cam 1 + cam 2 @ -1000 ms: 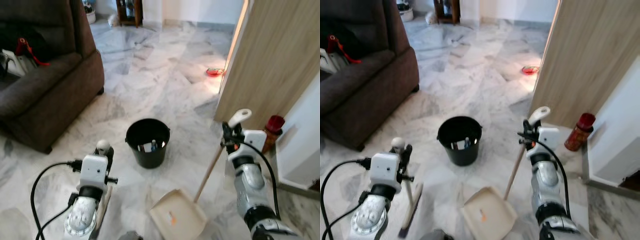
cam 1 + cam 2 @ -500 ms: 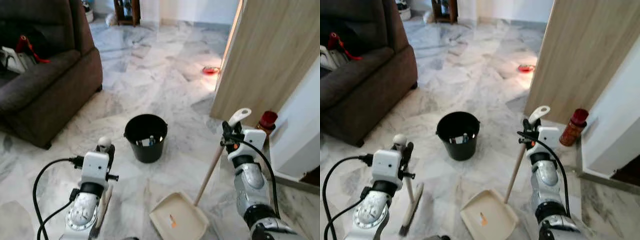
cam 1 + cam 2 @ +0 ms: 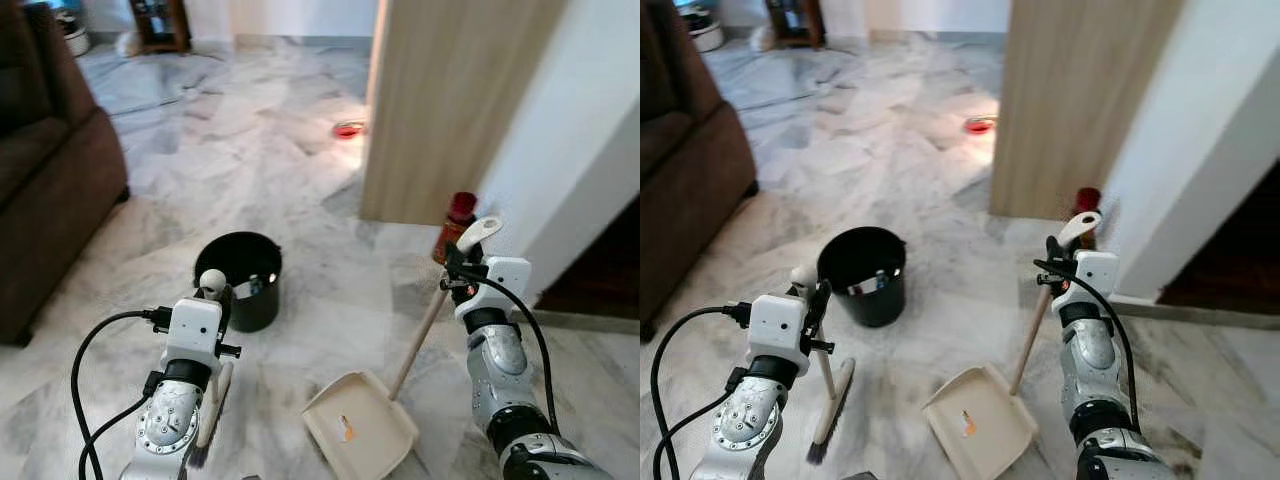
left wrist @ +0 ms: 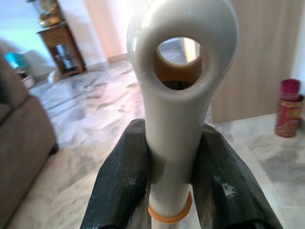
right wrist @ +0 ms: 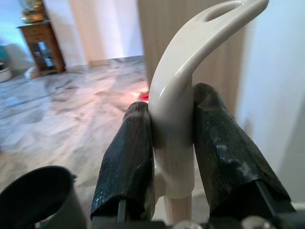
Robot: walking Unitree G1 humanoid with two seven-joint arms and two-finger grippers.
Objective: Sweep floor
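Note:
My left gripper (image 3: 212,296) is shut on the white top of a small broom (image 3: 826,395), whose dark bristles rest on the marble floor at the lower left. In the left wrist view the broom handle (image 4: 177,95) sits between the black fingers (image 4: 121,181). My right gripper (image 3: 455,272) is shut on the cream hooked handle (image 5: 186,100) of a long-handled dustpan (image 3: 360,425). The pan lies flat on the floor between my arms with a small orange scrap in it. A black bucket (image 3: 237,280) stands just beyond the broom with some items inside.
A dark brown sofa (image 3: 45,190) is at the left. A wooden door panel (image 3: 450,100) and a white wall (image 3: 580,150) rise on the right, with a red can (image 3: 453,222) at their foot. A red dish (image 3: 348,130) lies on the far floor.
The whole view has swung to the right: sofa and bucket shifted left, the wall and dark doorway came in on the right. Both grippers keep the same hold.

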